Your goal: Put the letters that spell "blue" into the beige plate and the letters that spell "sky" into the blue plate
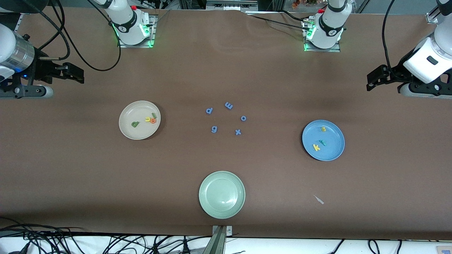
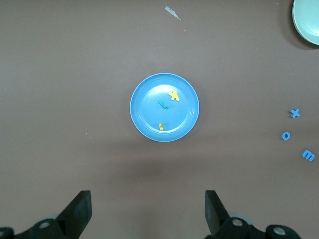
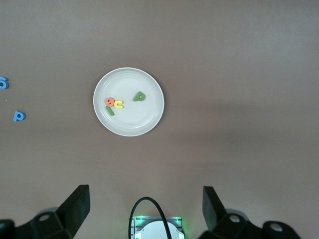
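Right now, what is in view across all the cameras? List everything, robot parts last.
beige plate: one, cream, toward the right arm's end.
letters that spell "blue": four, dark green, lime, yellow, orange, in the beige plate.
blue plate: one, toward the left arm's end.
letters that spell "sky": three, two yellow, one teal, in the blue plate.
blue letters: five, on the table between those plates.
green plate: one, pale, nearest the front camera.
left pincer: open, waiting.
right pincer: open, waiting.

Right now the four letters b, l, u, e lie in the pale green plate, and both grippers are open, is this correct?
Not the plate. The letters b, l, u, e lie in the beige plate; the front view shows the pale green plate bare. Both grippers are open.
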You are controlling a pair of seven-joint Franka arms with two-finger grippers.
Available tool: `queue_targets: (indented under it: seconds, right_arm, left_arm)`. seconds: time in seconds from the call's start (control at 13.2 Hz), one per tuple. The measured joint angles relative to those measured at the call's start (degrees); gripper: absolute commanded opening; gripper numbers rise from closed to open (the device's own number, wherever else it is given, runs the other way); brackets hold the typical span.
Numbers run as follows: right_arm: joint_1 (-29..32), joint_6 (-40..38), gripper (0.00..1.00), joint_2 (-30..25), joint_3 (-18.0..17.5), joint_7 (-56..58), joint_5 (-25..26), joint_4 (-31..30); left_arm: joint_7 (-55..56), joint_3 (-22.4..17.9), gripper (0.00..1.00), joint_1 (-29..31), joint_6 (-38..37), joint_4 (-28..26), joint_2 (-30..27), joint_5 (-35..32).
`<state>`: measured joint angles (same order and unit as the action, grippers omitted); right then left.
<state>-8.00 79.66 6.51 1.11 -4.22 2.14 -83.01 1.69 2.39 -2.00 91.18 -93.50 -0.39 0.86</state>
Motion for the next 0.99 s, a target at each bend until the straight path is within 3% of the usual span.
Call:
queue_targets:
  seconds: [0.99]
  right_arm:
    - [1.0,3.8,1.00,-0.3,1.0,-0.7,-1.4,-1.6]
  left_arm:
    - [0.0,0.0,1.00,0.0,0.0,0.0,0.0,0.0]
